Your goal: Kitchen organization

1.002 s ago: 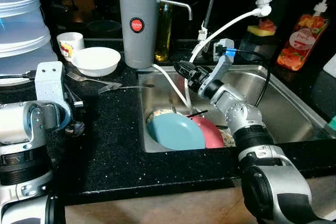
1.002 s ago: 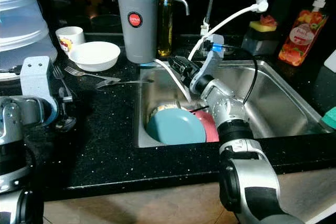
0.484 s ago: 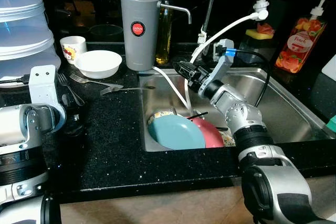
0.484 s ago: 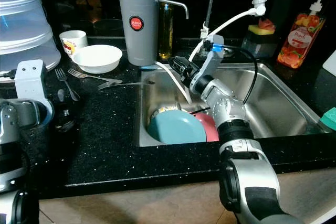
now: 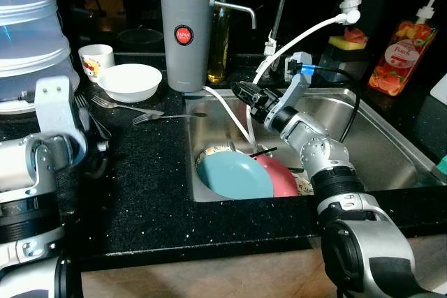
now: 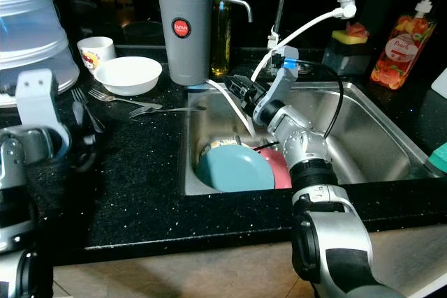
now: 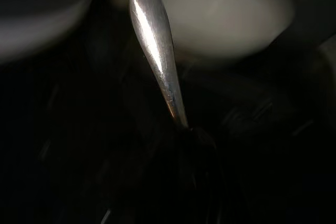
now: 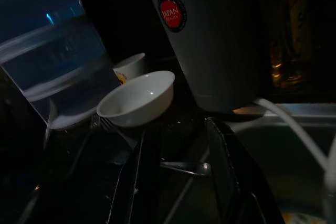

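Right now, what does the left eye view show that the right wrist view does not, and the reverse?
Left eye view: a teal round plate overlapping a pink plate in the steel sink, and an orange soap bottle. Right wrist view: the right gripper, fingers apart. Both: the white ceramic bowl and grey cylindrical canister.

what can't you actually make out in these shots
- Left end effector: left wrist view is dark; a shiny utensil handle shows, its head and the fingers do not.
- Dishes beneath the blue plate and pink plate: covered in the head views.
- Soap bottle label: too small to read.
- Clear container: cut off by the frame edge.
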Robot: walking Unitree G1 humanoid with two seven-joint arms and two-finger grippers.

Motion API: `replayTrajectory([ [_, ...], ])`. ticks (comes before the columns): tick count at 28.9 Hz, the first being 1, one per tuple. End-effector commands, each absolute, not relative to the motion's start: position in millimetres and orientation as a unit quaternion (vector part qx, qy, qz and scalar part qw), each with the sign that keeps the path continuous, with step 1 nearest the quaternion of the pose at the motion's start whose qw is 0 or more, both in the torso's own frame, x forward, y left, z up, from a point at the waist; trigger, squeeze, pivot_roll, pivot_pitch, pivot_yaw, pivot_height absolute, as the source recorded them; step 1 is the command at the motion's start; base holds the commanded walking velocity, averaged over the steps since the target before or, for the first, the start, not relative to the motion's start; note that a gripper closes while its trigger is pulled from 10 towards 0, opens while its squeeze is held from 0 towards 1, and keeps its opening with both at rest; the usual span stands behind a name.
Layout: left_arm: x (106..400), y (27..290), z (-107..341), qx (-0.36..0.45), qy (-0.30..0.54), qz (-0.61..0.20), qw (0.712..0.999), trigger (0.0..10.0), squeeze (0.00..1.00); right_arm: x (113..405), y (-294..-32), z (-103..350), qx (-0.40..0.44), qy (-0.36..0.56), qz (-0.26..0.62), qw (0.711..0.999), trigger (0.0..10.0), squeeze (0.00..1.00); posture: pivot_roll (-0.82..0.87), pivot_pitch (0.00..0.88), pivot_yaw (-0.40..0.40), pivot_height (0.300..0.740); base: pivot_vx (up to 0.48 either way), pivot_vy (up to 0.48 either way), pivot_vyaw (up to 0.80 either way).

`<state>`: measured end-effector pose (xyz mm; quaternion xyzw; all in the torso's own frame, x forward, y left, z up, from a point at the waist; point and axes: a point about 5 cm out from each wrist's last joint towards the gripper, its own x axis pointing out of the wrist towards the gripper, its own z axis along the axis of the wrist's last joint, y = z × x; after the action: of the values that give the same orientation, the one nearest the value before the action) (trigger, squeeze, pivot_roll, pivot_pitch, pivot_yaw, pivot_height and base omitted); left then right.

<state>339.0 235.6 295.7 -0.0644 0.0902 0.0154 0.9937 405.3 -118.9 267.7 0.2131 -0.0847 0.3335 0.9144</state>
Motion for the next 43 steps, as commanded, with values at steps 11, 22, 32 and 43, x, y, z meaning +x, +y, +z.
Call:
replayTrajectory([
  [11,339.3,181.8,312.9,-0.027,0.029,-0.215,0.976,0.0,0.00,401.1,-112.4,288.3,0.294,-0.125,0.336,0.886,10.0,0.00,0.10,0.071,-0.039,0.740,0.000,0.000,0.00],
  [22,326.4,161.2,298.0,0.044,-0.005,-0.385,0.922,0.0,0.00,381.8,-86.1,293.2,0.320,-0.129,0.378,0.859,10.0,1.00,0.10,0.077,-0.036,0.740,0.000,0.000,0.00],
  [32,331.1,165.1,304.8,0.039,-0.044,-0.381,0.923,0.0,0.00,369.2,-72.2,288.9,0.262,-0.109,0.429,0.858,10.0,1.00,0.09,0.067,-0.038,0.740,0.000,0.000,0.00],
  [43,341.8,183.9,314.0,-0.025,-0.087,-0.327,0.941,0.0,0.00,367.8,-85.8,286.7,0.101,-0.160,0.390,0.901,10.0,0.00,0.09,0.055,-0.041,0.740,0.000,0.000,0.00],
])
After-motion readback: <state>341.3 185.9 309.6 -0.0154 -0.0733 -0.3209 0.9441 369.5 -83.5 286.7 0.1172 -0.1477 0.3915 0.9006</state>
